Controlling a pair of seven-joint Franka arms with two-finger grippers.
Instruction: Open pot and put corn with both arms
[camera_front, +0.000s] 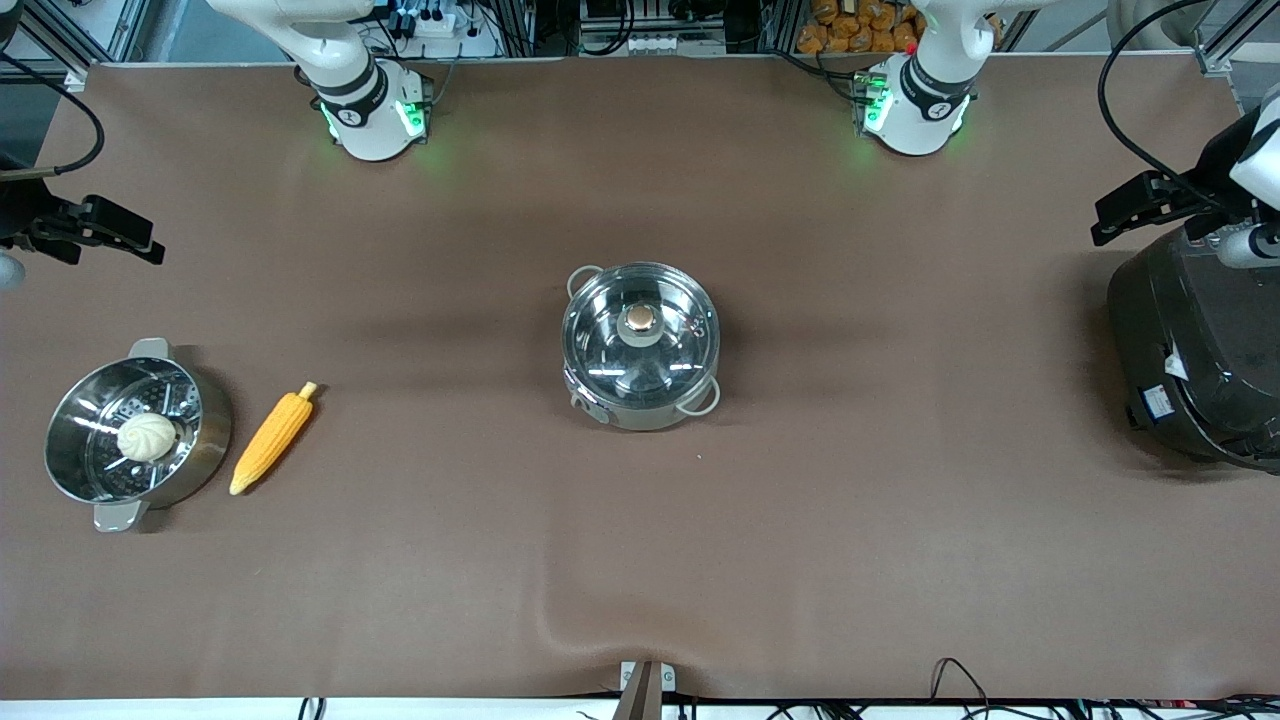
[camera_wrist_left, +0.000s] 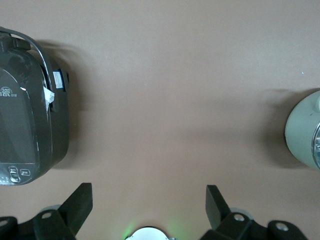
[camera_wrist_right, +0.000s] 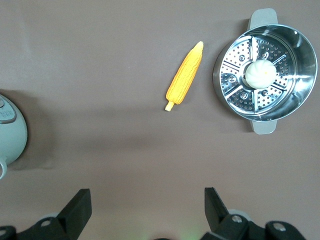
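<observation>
The steel pot stands in the middle of the table with its glass lid on, coppery knob upward. Its pale side shows at the edge of both wrist views. The corn lies flat on the cloth toward the right arm's end, beside a steamer pot. My right gripper hangs open and empty over bare cloth at that end. At the left arm's end, my left gripper hangs open and empty over bare cloth next to the rice cooker.
A steel steamer pot holds a white bun, just past the corn toward the table's end. A big black rice cooker stands at the left arm's end. Brown cloth covers the table.
</observation>
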